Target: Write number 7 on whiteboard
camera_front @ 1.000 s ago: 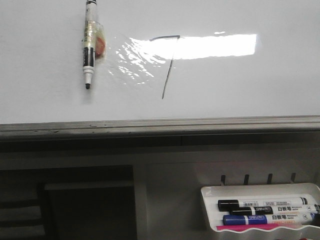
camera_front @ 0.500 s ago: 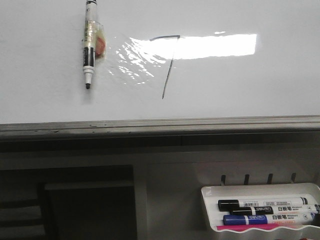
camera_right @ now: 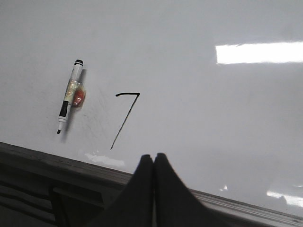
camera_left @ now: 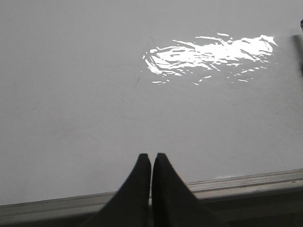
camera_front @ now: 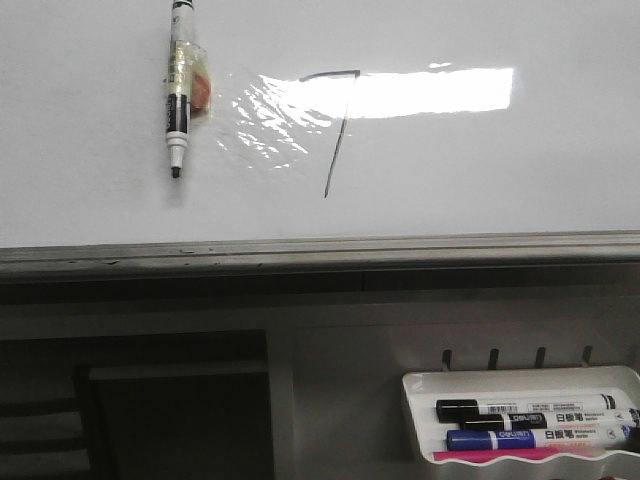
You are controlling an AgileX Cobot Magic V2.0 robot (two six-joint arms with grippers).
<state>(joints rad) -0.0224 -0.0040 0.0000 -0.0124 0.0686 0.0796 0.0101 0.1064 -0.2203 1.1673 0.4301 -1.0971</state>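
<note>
The number 7 stands complete on the whiteboard: a short top stroke running into the bright glare, then a long slanted downstroke ending above the board's grey bottom rim. Across the last second we find no change at all; the strokes, the marker and the glare sit exactly as they did, which we read as the writing being finished and the arms parked clear of it.

The marker rests on the board just left of the 7, uncapped, tip toward the rim, with a taped orange-yellow patch on its barrel. Nothing grips it.

Our right gripper hangs near the board's lower rim, below the 7 and apart from it, its fingers pressed together on nothing. Our left gripper is likewise closed and empty at the rim, with the wrinkled shiny patch further up the board.

Below the board, a small white tray holds spare markers.
</note>
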